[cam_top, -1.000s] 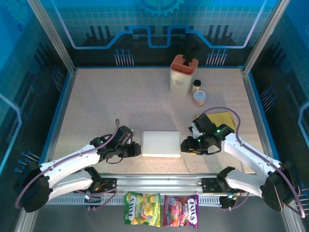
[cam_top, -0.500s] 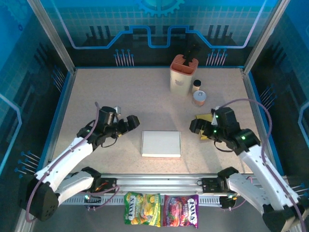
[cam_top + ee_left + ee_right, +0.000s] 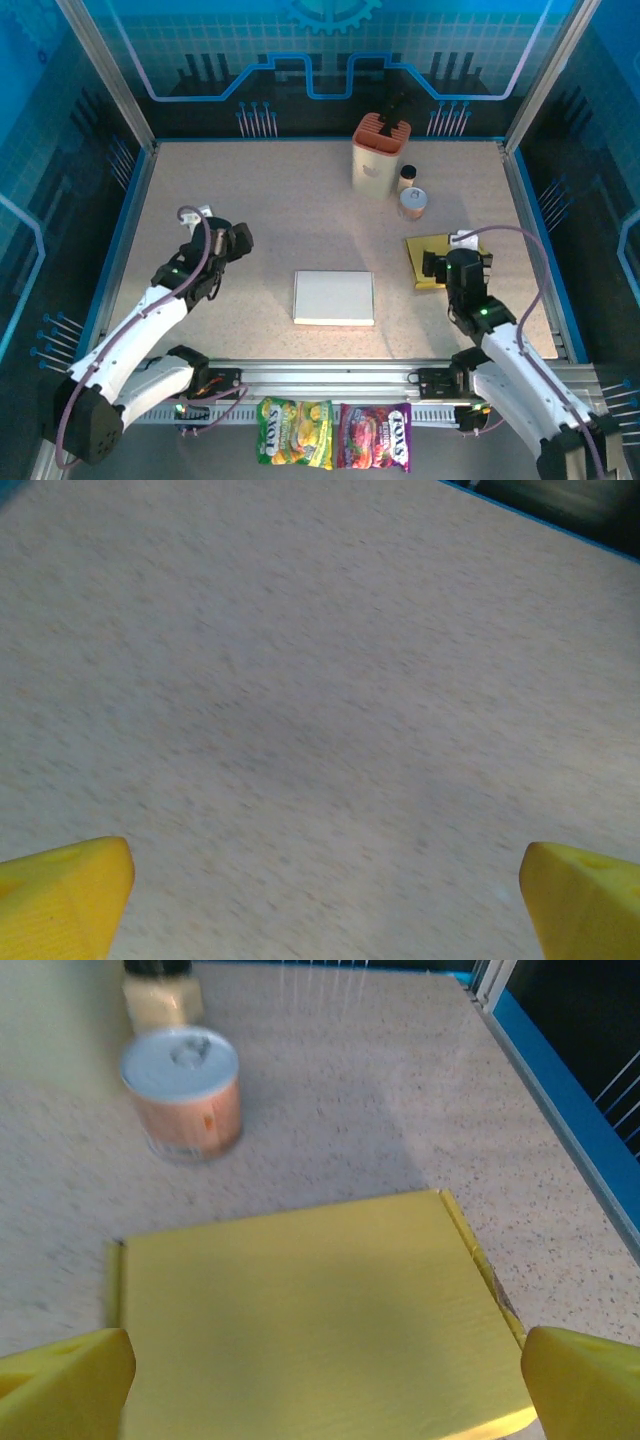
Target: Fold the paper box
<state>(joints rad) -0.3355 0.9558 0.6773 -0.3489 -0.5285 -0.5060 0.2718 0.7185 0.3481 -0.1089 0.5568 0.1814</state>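
The speckled beige surface (image 3: 300,200) takes up the middle of the overhead frame, walled by blue panels and a metal rail along its lower edge.

The left arm (image 3: 140,330) rises from the lower left corner and bends towards the left centre. Its left pincer (image 3: 235,243) sits over bare surface, well to the left of the box. In the left wrist view the yellow fingertips (image 3: 60,890) stand in the two bottom corners of the frame. The jaws are spread wide and there is nothing between them but speckled surface.

The right arm (image 3: 520,360) climbs from the lower right corner. The right pincer (image 3: 440,268) hangs over a yellow flat pad (image 3: 430,248) at the right centre. In the right wrist view its fingertips (image 3: 65,1380) likewise sit at the bottom corners, fully spread, with the pad under the gap. The pincer grips nothing.

The paper box (image 3: 334,297) lies flat and white just below the centre of the overhead frame. It is squared to the rail, lies between the two arms and is touched by neither.

A peach holder (image 3: 375,160) with an orange slotted top stands at the upper centre right, with dark items sticking out of it.

Two sweet bags lie side by side below the rail at the bottom centre: a yellow-green bag (image 3: 295,433) on the left and a red-purple bag (image 3: 377,437) on the right.

A small tin (image 3: 413,203) with a pale lid stands upright just below and to the right of the holder, above the pad. A smaller dark-capped jar (image 3: 407,177) stands just above the tin, beside the holder.
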